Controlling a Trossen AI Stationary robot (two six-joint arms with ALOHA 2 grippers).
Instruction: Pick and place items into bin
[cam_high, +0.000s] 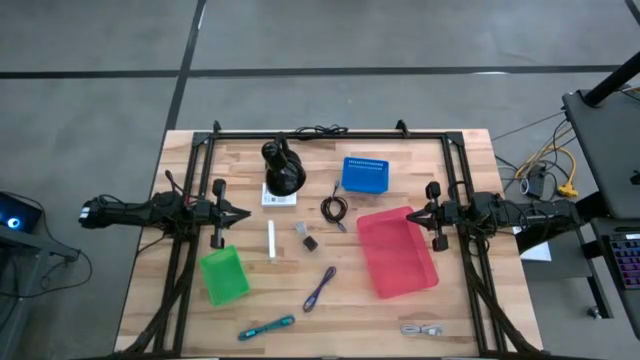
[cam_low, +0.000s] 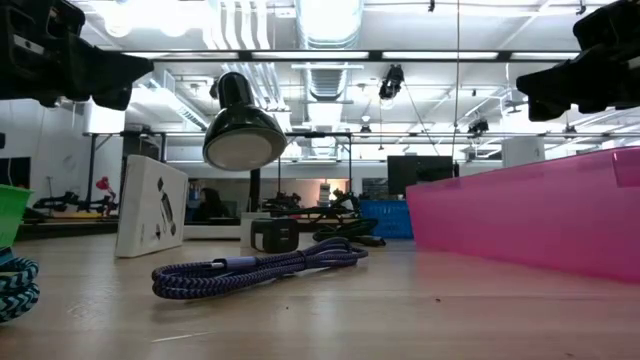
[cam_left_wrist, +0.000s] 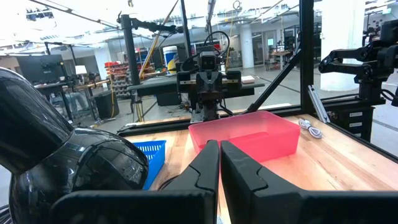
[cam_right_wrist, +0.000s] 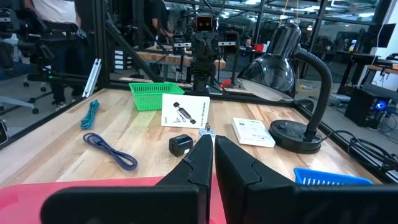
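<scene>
The items lie spread over the wooden table: a black coiled cable (cam_high: 334, 209), a slim white box (cam_high: 271, 241) standing on edge, a small dark block (cam_high: 310, 242), a silver piece (cam_high: 300, 229), a purple cable (cam_high: 320, 288), a teal cable (cam_high: 267, 327), and a white card (cam_high: 279, 197) flat by the lamp's base. A pink bin (cam_high: 397, 250) sits right of centre. My left gripper (cam_high: 243, 213) hangs shut over the table's left side, pointing level toward the right. My right gripper (cam_high: 414, 213) hangs shut above the pink bin's far right corner, pointing left. Neither touches anything.
A black desk lamp (cam_high: 283, 168) stands at the far middle, close to my left gripper. A blue basket (cam_high: 364, 175) sits beside it and a green basket (cam_high: 223, 275) at the near left. A grey cable (cam_high: 422, 328) lies at the near right. A black frame rims the table.
</scene>
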